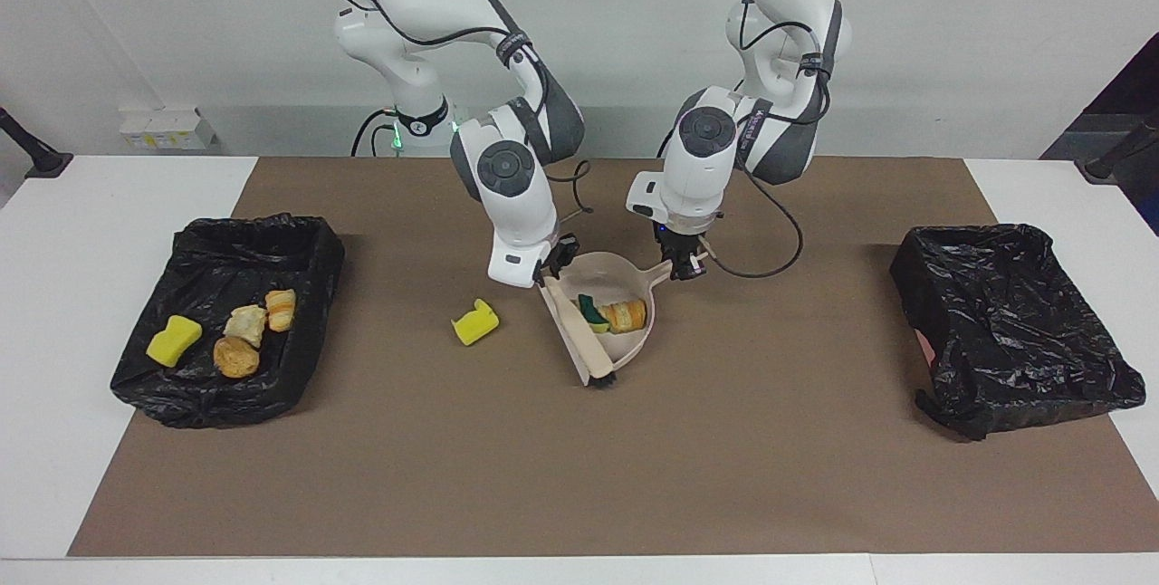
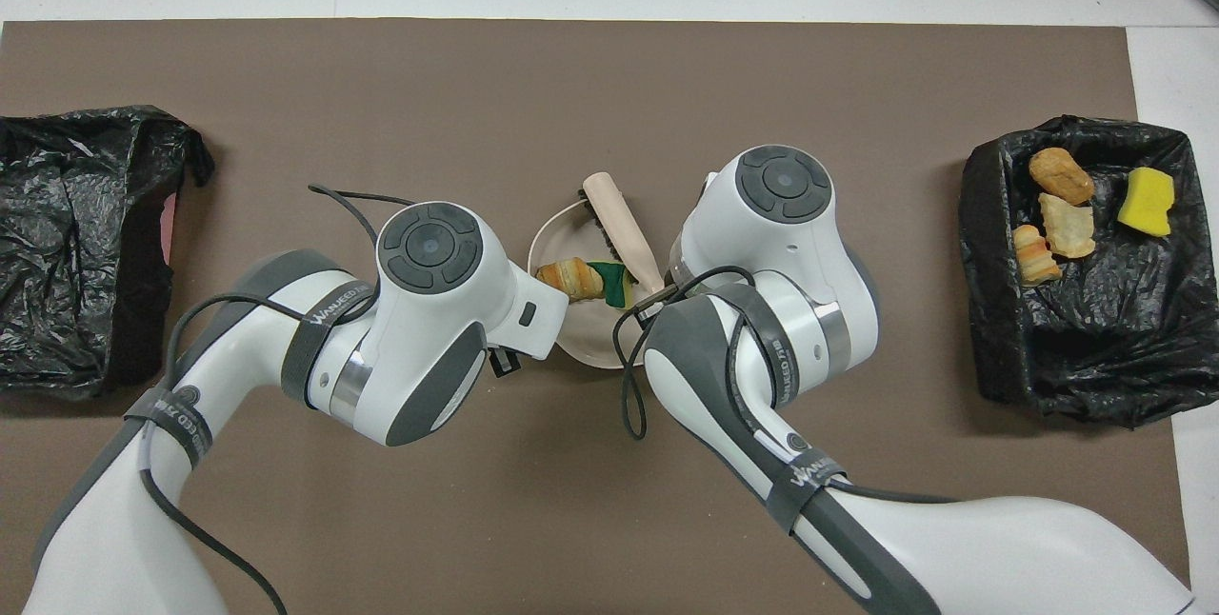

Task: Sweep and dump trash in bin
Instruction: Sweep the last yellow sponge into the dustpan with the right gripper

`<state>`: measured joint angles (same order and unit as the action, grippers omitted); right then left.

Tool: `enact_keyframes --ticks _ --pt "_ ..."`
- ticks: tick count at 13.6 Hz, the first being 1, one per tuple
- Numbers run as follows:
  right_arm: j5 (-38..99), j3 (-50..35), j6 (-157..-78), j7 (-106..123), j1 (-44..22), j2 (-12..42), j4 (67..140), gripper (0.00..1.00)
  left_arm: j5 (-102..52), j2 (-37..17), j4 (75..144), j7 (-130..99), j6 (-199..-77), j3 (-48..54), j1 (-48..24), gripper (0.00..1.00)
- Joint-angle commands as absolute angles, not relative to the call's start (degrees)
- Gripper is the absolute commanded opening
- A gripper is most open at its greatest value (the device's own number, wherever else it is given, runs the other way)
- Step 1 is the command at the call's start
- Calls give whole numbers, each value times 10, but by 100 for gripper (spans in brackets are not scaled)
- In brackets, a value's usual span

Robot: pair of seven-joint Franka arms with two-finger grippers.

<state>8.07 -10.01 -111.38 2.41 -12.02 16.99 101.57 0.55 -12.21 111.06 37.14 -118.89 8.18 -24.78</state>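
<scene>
My left gripper (image 1: 685,266) is shut on the handle of the beige dustpan (image 1: 608,273), which rests on the brown mat at mid table. My right gripper (image 1: 554,261) is shut on the beige brush (image 1: 579,336), whose head lies across the pan's mouth. In the pan are an orange bread-like lump (image 1: 627,315) and a green-and-yellow sponge piece (image 1: 593,311); both show in the overhead view, the lump (image 2: 571,276) and the sponge (image 2: 614,284). A yellow sponge piece (image 1: 475,322) lies on the mat beside the pan, toward the right arm's end; the right arm hides it from overhead.
A black-lined bin (image 1: 244,227) at the right arm's end holds several scraps: a yellow sponge (image 1: 174,340) and bread-like lumps (image 1: 244,324). It also shows overhead (image 2: 990,215). A second black-lined bin (image 1: 996,241) stands at the left arm's end.
</scene>
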Motion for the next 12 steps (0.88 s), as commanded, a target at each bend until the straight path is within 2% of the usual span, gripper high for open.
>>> enact_keyframes --ticks 1,5,9,12 --pt "85 -104 -1077 25 -64 130 1027 0 4 -103 1134 409 -1196 74 -253 0" --pt "17 -99 -1085 -19 -21 83 1113 0 8 -101 1134 435 -1190 73 -259 0" --pt "3 -100 -1207 -13 20 8 1267 0 8 -101 1134 430 -1194 74 -259 0" --pt "3 -106 -1214 -54 5 13 1280 0 8 -101 1135 429 -1194 73 -259 0"
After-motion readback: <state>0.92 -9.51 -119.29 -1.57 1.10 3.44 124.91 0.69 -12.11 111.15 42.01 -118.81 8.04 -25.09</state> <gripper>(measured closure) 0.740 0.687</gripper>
